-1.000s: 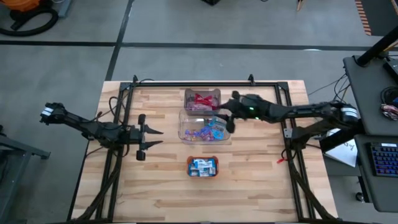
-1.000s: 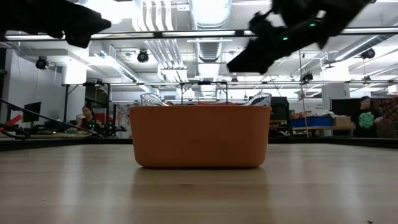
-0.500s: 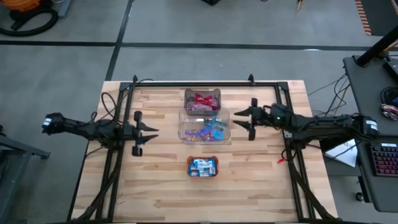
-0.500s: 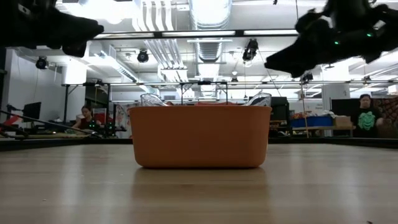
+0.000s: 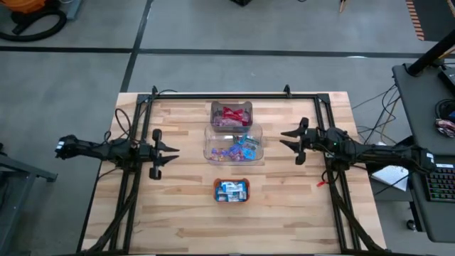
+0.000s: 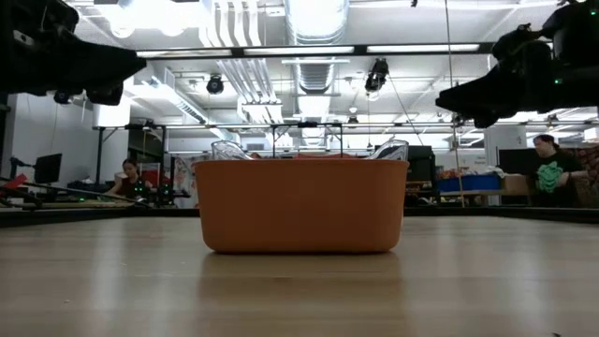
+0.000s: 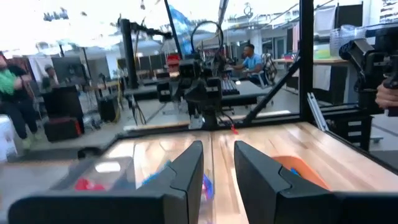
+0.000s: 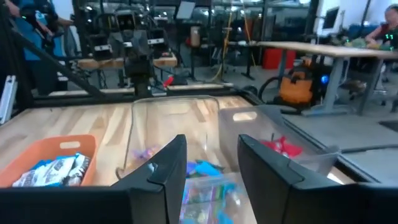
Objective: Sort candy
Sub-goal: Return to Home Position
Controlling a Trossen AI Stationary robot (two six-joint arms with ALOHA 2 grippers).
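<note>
With the candy (image 5: pixel 234 149) lying in the bins (image 5: pixel 207 146) at the table centre, the homing step seems in hand: the left gripper (image 5: pixel 173 155) at 9 o'clock and the right gripper (image 5: pixel 284 139) at 3 o'clock, both spread and empty, need only retreat to rest.

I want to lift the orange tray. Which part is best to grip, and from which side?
Probably the tray's short wall on the right arm's side, from above, one finger inside, one outside: the rim stands upright, with the candy bars below it. The open right gripper is on that side.
</note>
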